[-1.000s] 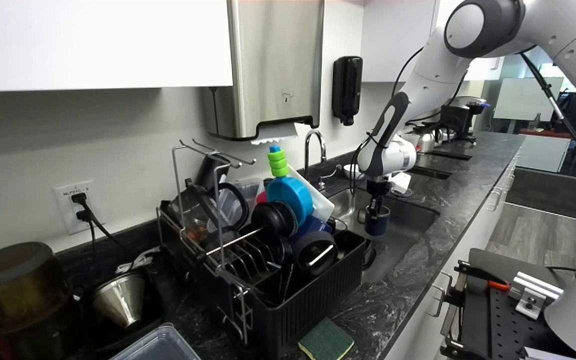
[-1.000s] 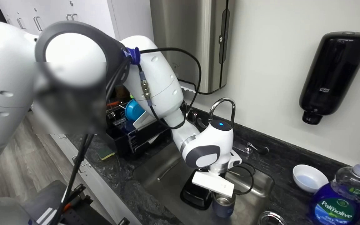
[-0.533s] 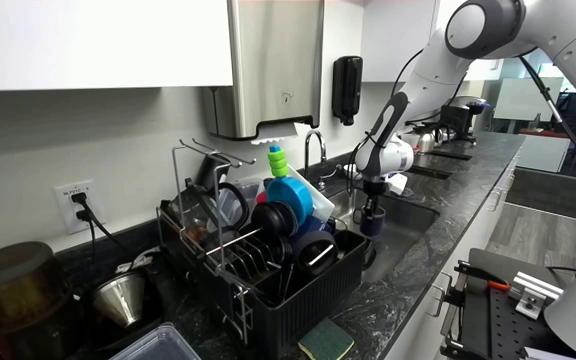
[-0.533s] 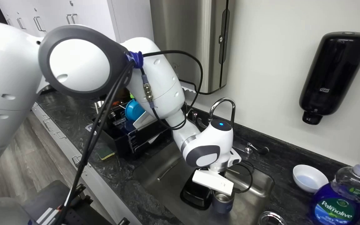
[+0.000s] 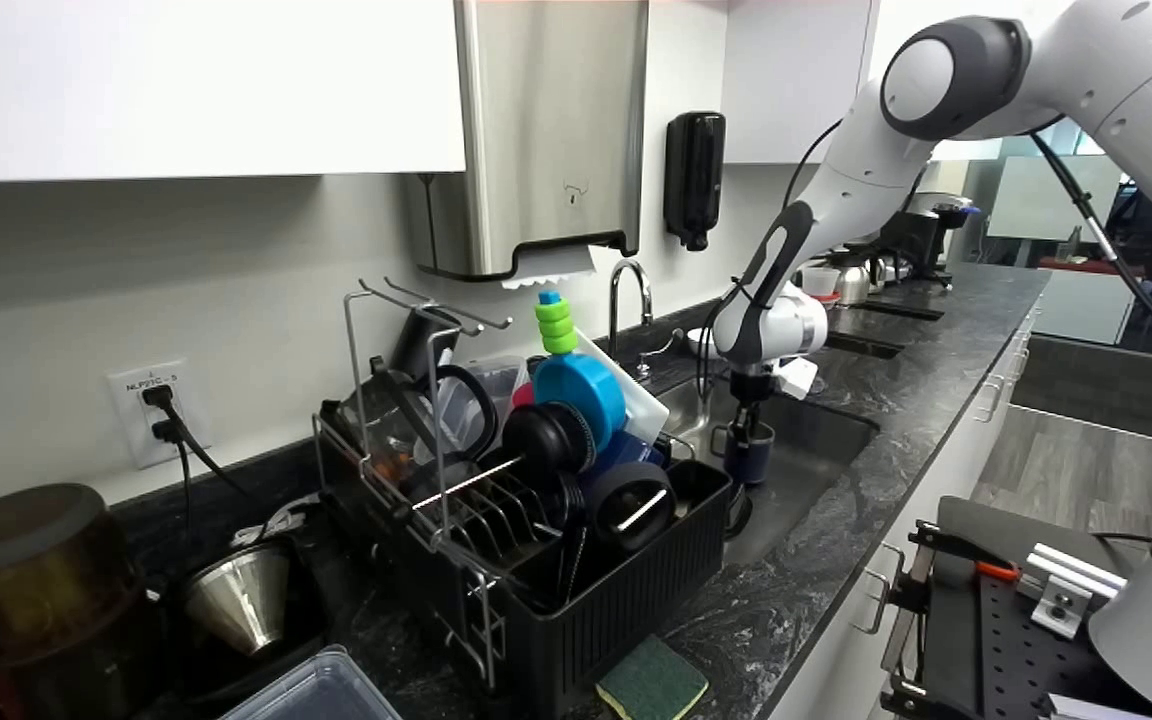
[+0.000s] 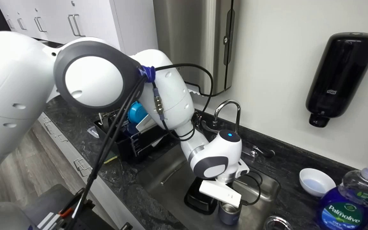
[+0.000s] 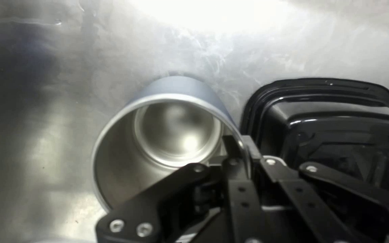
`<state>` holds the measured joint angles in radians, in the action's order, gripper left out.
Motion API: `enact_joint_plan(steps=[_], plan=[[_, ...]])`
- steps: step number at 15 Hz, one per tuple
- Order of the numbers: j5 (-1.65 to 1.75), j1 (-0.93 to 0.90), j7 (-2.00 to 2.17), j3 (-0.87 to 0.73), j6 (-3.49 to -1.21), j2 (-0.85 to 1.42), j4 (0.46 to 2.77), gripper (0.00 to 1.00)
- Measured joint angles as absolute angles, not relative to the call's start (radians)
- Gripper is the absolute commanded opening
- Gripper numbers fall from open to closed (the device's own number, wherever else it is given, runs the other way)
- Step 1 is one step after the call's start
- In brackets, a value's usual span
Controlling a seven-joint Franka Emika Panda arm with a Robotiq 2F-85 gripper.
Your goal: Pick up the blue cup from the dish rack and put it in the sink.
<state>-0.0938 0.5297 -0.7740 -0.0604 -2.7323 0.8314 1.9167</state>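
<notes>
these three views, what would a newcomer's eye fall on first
Probably the white arm, arching above the counter in both exterior views. Its end effector holds the blue cup by the rim, inside the sink. A bright blue round item stands out in the dish rack.

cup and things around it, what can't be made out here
Cup: in the wrist view, the tool covers part of its rim.
Cup's underside: hidden by its own body in every view, so contact with the sink is unclear.
Black container: partly covered by the tool in the wrist view.
Soap bottle: bottom cut off by the lower edge in an exterior view.
Dish rack: partly behind the arm in an exterior view.
</notes>
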Motion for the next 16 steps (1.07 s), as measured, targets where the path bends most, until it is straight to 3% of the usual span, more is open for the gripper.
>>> enact_joint_plan(steps=[2, 3, 5, 14, 16], plan=[[-0.089, 0.534, -0.774, -0.06, -2.732, 0.845, 1.903, 0.02], [-0.087, 0.535, -0.774, -0.06, -2.732, 0.85, 1.898, 0.32], [-0.086, 0.536, -0.774, -0.06, -2.732, 0.852, 1.894, 0.37], [-0.084, 0.539, -0.774, -0.069, -2.732, 0.777, 1.899, 0.99], [-0.084, 0.551, -0.774, -0.067, -2.731, 0.711, 1.927, 1.0]])
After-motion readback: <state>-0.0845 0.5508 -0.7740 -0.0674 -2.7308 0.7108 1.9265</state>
